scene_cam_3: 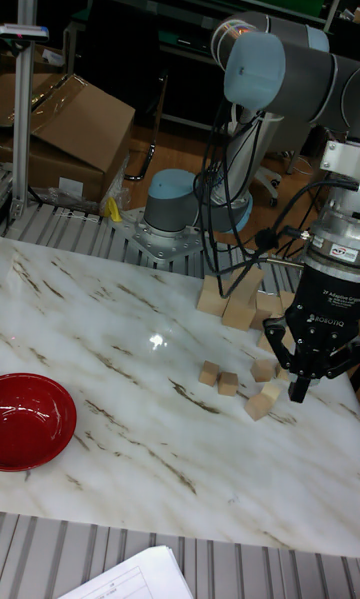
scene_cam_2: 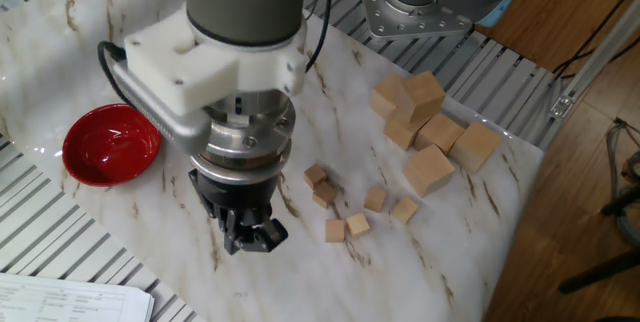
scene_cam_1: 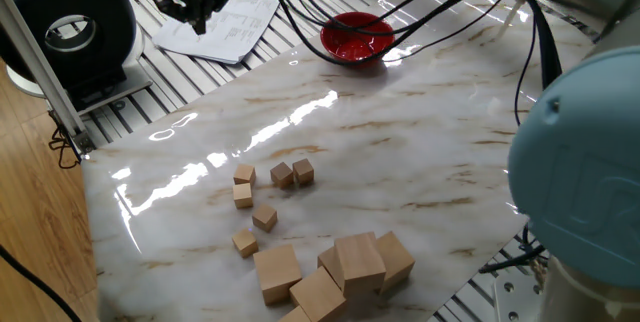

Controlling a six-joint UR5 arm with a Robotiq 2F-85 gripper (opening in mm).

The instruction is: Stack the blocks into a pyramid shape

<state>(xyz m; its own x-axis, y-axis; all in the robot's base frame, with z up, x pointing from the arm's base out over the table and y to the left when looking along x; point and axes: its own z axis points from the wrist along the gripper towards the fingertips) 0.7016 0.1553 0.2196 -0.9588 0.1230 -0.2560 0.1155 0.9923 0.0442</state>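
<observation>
Tall fixed view shows the claw (scene_cam_3: 300,379) hanging above the marble table (scene_cam_3: 110,379), holding nothing; its fingers stand closed. The small blocks (scene_cam_3: 240,384) lie scattered flat, just beside and below the claw, none stacked. Beyond them sits a heap of larger cubes (scene_cam_3: 235,304); a red bowl (scene_cam_3: 30,419) lies well apart. Judged step: approach for the first pick. Next move calls for descent over a single block.

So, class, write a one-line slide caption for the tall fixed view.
Robot gripper hovers by small wooden blocks scattered on a marble table, red bowl at left.
</observation>
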